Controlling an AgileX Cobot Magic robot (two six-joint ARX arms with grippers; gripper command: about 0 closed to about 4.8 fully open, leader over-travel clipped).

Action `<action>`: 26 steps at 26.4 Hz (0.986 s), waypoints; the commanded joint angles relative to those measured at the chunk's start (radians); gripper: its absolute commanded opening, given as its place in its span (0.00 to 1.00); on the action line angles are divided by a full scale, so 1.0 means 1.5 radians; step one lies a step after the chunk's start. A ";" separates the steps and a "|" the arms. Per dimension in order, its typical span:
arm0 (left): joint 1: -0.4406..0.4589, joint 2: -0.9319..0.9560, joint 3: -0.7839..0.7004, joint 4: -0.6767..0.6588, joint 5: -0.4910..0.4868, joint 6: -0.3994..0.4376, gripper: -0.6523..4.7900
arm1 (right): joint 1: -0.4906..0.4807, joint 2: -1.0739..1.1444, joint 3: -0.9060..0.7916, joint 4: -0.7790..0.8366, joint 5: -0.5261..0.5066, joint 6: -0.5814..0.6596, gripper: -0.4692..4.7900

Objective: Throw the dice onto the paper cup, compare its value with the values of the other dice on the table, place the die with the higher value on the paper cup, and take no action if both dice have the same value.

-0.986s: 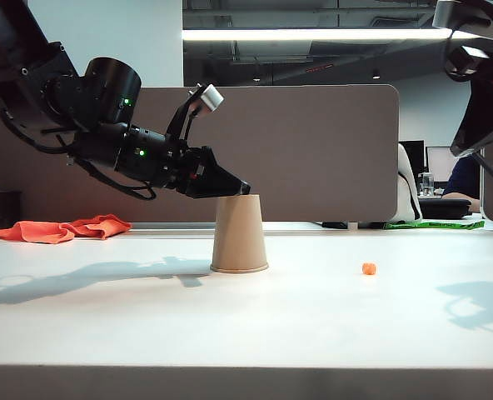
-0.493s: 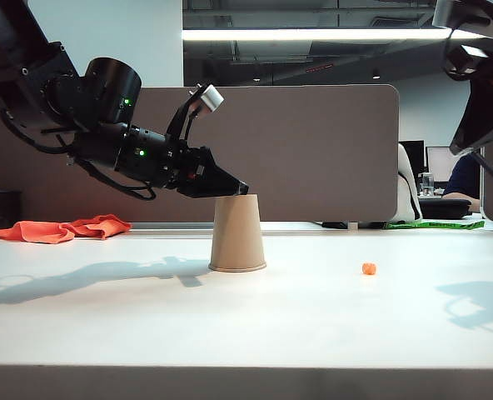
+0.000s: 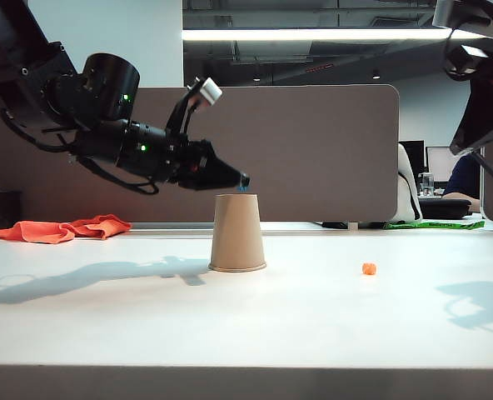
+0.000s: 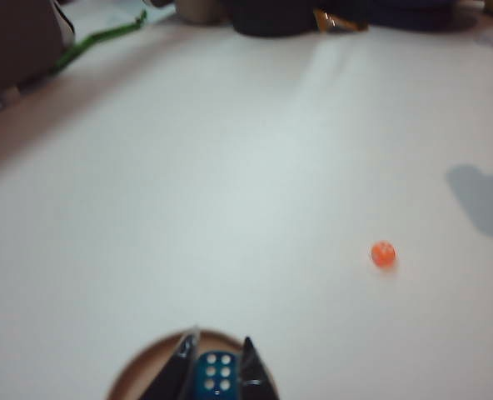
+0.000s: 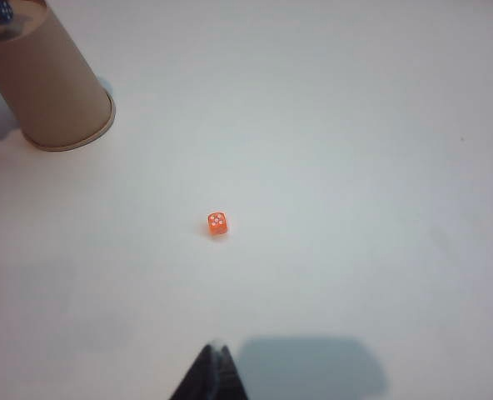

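Observation:
The paper cup [image 3: 237,233] stands upside down in the middle of the table. Just above its flat top, my left gripper [image 3: 243,181] is shut on the blue dice [image 3: 241,187]. The left wrist view shows the dice [image 4: 216,373] pinched between the left gripper's [image 4: 220,340] two dark fingers, its six-pip face toward the camera and the cup [image 4: 156,360] below. The other dice, orange [image 3: 368,268], lies on the table to the cup's right; it also shows in both wrist views [image 4: 383,254] [image 5: 217,223]. My right gripper [image 5: 216,348] is shut and empty, hovering short of the orange dice, with the cup [image 5: 51,92] farther off.
An orange cloth [image 3: 59,228] lies at the table's far left. A brown partition [image 3: 313,150] runs behind the table. The right arm [image 3: 480,75] hangs high at the right edge. Green and dark items [image 3: 434,218] sit at the back right.
The left gripper's jaws have closed on the blue dice and lifted slightly off the cup top. The cup shifted a touch leftward. The right arm has stayed still.

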 commanded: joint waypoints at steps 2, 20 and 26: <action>0.000 -0.011 0.002 0.073 -0.002 -0.048 0.21 | 0.001 -0.002 0.003 0.010 -0.003 -0.002 0.08; 0.103 -0.036 0.001 -0.099 -0.178 -0.097 0.21 | 0.001 -0.002 0.003 0.011 -0.003 -0.002 0.08; 0.123 -0.036 0.001 -0.132 -0.194 -0.092 0.22 | 0.001 -0.002 0.003 0.011 -0.003 -0.002 0.08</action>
